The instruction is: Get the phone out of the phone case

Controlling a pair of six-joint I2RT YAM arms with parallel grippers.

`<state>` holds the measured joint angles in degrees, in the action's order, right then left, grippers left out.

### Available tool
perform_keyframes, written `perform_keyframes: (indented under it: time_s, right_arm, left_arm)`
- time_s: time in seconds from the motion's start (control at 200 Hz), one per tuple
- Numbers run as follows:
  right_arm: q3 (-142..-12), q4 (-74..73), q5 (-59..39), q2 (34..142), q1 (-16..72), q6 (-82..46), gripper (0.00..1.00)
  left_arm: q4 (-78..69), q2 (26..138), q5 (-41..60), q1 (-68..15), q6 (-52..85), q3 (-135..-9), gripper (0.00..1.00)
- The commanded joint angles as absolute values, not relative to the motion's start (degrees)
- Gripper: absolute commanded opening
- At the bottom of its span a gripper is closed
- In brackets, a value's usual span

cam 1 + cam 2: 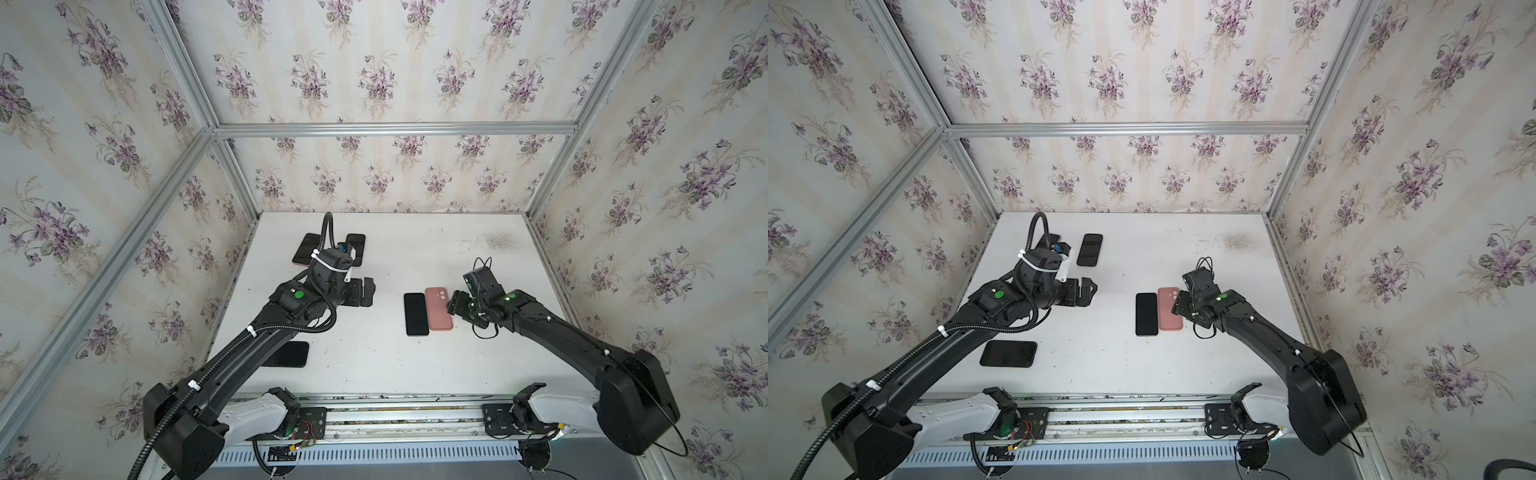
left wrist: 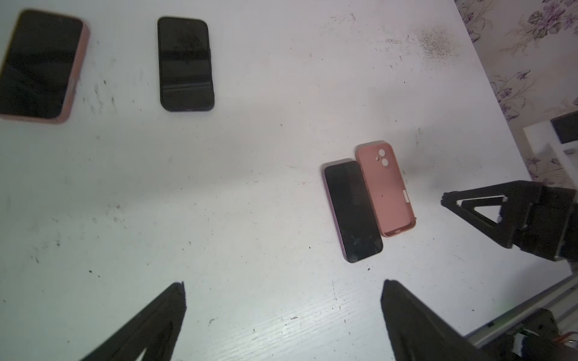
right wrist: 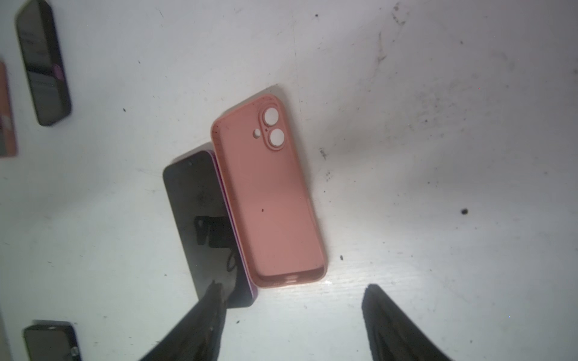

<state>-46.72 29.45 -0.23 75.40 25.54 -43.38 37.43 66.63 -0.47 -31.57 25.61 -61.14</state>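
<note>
Right gripper (image 3: pixel 293 289) logged with jaws apart and nothing between them, poised just off the near ends of phone (image 3: pixel 200 225) and pink case (image 3: pixel 269 200), one fingertip (image 3: pixel 208 312) overlapping the phone's corner in the wrist view, contact not determinable; left gripper (image 2: pixel 283 283) spread wide, empty, well apart from both. Found phone screen-up on table (image 3: pixel 438 187), outside the hollow-up case, long edges touching. Judged risk: a low withdrawal dragging that fingertip across the phone, scuffing the glass or shoving it against the case.
</note>
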Motion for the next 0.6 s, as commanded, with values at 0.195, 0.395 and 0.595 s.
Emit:
perform_keyframes:
  time_s: [0.195, 0.395, 0.595]
  right_arm:
    - [-52.34, 28.98, -4.14, 87.17, 24.13, -26.65, 0.56]
    - [-52.8, 27.08, -4.81, 92.42, 24.09, -24.78, 0.45]
    - [-51.88, 25.67, -5.4, 94.37, 24.3, -24.61, 0.33]
  left_arm:
    - [42.08, 60.79, 9.99, -24.76, 37.81, -53.26, 1.0]
    - [42.98, 55.31, 9.44, -21.02, 40.5, -47.28, 1.0]
    - [44.11, 52.61, 9.54, -17.44, 40.69, -44.09, 1.0]
